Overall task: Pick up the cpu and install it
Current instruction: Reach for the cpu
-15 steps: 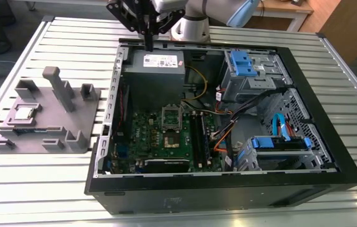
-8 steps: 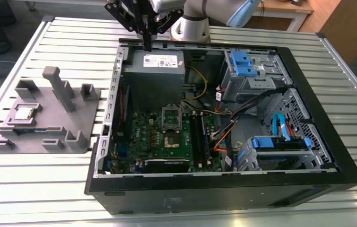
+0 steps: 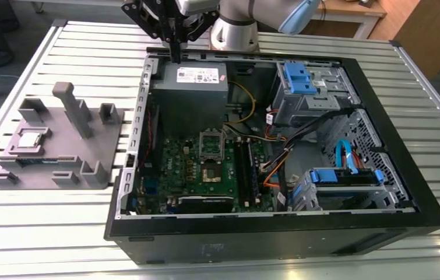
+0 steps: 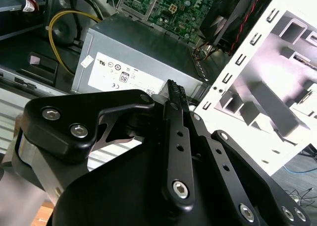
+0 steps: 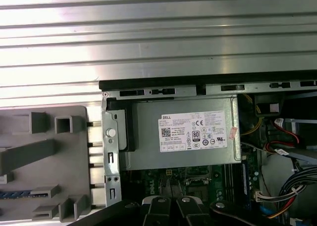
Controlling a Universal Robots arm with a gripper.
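Exterior view puts your gripper [image 3: 175, 57] at upper centre, above the computer case [image 3: 282, 236], jaws seemingly closed and empty; the cpu [image 3: 31, 139] sits on the grey fixture [image 3: 101, 144], well apart toward lower left.
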